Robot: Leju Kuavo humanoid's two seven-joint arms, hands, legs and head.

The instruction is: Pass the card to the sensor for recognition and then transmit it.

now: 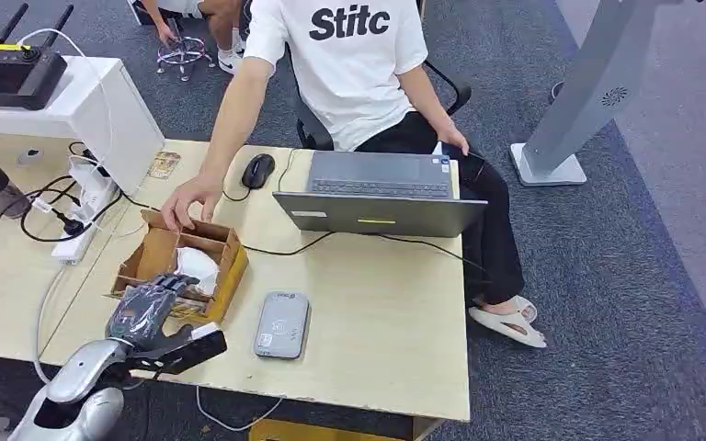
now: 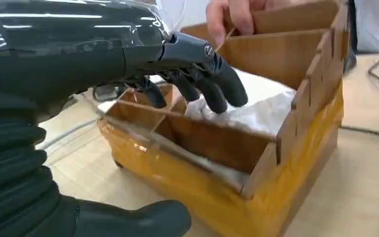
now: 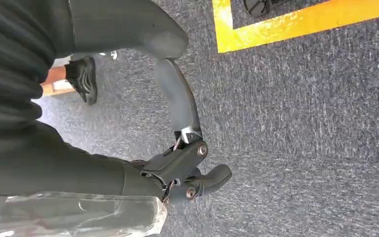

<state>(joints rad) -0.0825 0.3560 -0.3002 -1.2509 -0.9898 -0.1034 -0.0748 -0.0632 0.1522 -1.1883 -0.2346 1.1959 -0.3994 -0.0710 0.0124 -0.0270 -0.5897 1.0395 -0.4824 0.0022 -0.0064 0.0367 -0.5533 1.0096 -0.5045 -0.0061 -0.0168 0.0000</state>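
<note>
Pale wooden table, seen from the head camera. Near its left front corner, a divided cardboard box wrapped in yellow tape. Just beside the box, toward the right, a flat grey card sensor lying on the tabletop, apart from the box.

Robot's left hand poised over the near end of the box. In the left wrist view, dark fingers bent downward and slightly apart, reaching into a compartment that holds crumpled white material. Thick thumb well away from the fingers, outside the box wall. Nothing pinched or gripped. Hard to tell whether the fingertips touch the white material. No card clearly made out; possibly somewhere in the white contents of the box, but impossible to say.

At the far end of the box, a person's hand resting on the cardboard rim, fingertips over a divider. Same person seated behind the table in a white T-shirt.

Farther back on the table, an open grey laptop and a black mouse. To the left, a white power strip with tangled cables.

Robot's right hand hanging above blue-grey carpet, near a yellow floor line. Fingers curled in, thumb standing apart, holding nothing.
</note>
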